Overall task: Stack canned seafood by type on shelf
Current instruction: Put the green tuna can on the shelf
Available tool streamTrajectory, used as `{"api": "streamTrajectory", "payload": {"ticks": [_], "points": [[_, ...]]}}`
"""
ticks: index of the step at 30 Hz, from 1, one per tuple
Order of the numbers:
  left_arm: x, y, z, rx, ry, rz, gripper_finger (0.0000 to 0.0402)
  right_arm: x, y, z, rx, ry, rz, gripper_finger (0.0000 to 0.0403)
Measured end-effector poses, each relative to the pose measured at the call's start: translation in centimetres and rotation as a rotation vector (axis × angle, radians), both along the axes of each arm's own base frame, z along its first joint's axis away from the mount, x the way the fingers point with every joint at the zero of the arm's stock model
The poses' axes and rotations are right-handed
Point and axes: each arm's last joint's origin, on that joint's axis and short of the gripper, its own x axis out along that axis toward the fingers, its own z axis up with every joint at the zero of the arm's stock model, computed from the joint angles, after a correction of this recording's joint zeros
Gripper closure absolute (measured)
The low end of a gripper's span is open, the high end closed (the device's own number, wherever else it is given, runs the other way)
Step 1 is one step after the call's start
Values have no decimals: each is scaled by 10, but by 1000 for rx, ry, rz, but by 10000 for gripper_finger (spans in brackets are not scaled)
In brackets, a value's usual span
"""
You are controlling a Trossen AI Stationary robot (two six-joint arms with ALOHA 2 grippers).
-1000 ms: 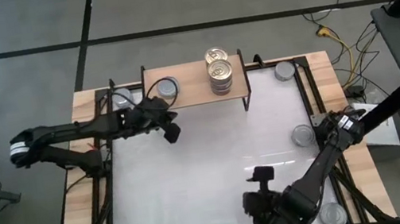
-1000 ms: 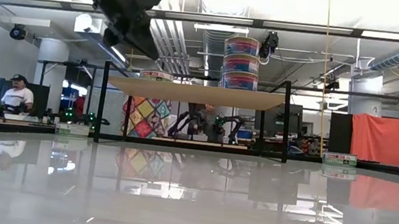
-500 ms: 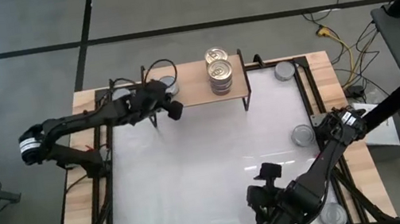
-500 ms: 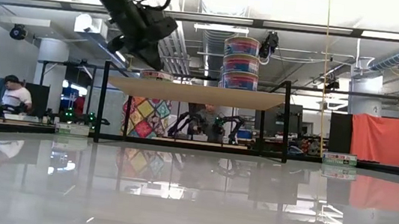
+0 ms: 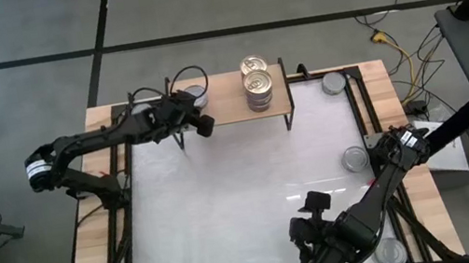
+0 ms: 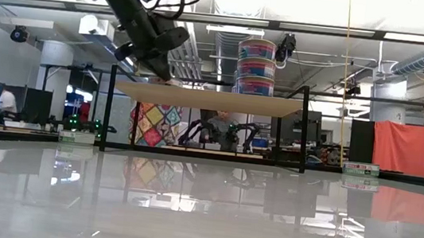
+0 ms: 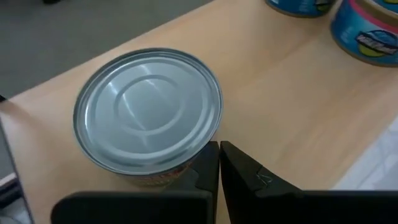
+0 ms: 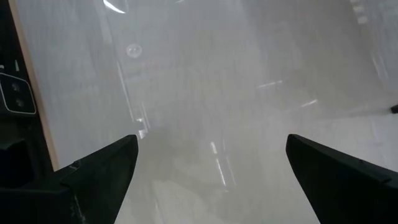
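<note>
A silver-lidded tin (image 7: pixel 148 117) stands on the left end of the light-wood shelf (image 5: pixel 228 104), with the left gripper (image 7: pixel 219 163) pressed against its side, fingers closed together and holding nothing. A stack of gold-lidded tins (image 5: pixel 257 88) stands near the shelf's right end. The right gripper (image 8: pixel 211 163) hovers over the white tabletop (image 5: pixel 245 196) near its front edge, fingers spread wide and empty.

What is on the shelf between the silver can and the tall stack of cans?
Nothing: in the high view, bare wood of the shelf separates the silver can from the stack.
</note>
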Motion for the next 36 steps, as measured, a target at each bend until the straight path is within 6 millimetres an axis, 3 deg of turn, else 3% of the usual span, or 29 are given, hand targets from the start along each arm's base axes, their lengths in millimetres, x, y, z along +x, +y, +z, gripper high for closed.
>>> {"api": "streamTrajectory", "payload": {"ticks": [10,20,26,36], "points": [[-3,15,6,66,-32,15,401,1,0,0,16,-12,-28,3],[-18,4,34,26,-40,-6,401,3,-1,0,22,-18,-42,3],[-20,3,25,-37,39,14,401,5,-5,0,13,-12,-32,3],[-14,20,7,-52,102,84,401,8,-7,0,7,-10,-25,3]]}}
